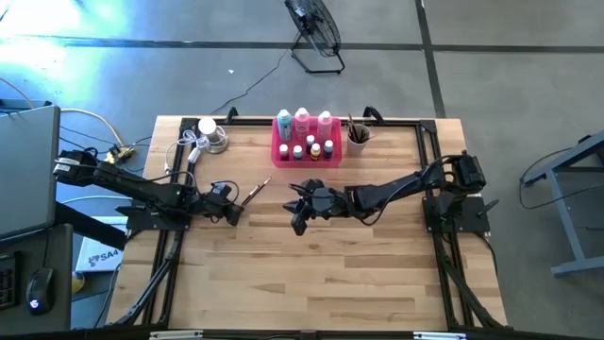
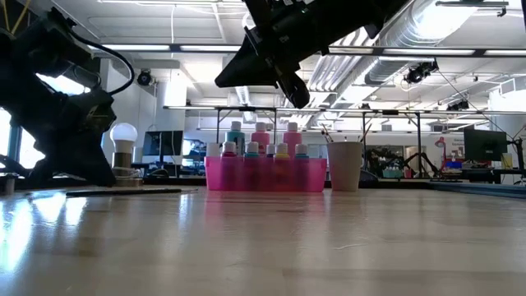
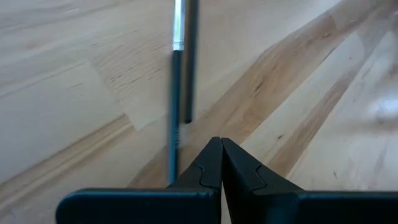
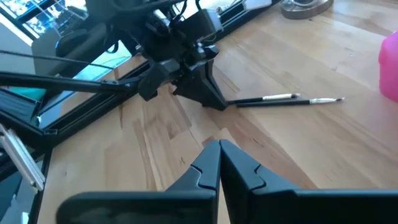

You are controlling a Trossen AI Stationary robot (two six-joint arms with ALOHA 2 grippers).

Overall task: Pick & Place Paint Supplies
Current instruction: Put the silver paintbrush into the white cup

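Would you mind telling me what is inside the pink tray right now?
The pink tray holds three taller white-capped bottles along its back and several tiny bottles in front. Its wall hides the bottles' lower parts in the low view, and anything lying flat beneath them cannot be seen.

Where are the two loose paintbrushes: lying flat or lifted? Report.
Lying flat. Both paintbrushes rest side by side on the table, just beyond the left gripper, whose jaws are shut and empty.

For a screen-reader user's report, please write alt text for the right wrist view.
The left gripper, shut, rests its tip on the wooden table at the end of two thin paintbrushes lying side by side. The right gripper, also shut, hangs above the table in the foreground.
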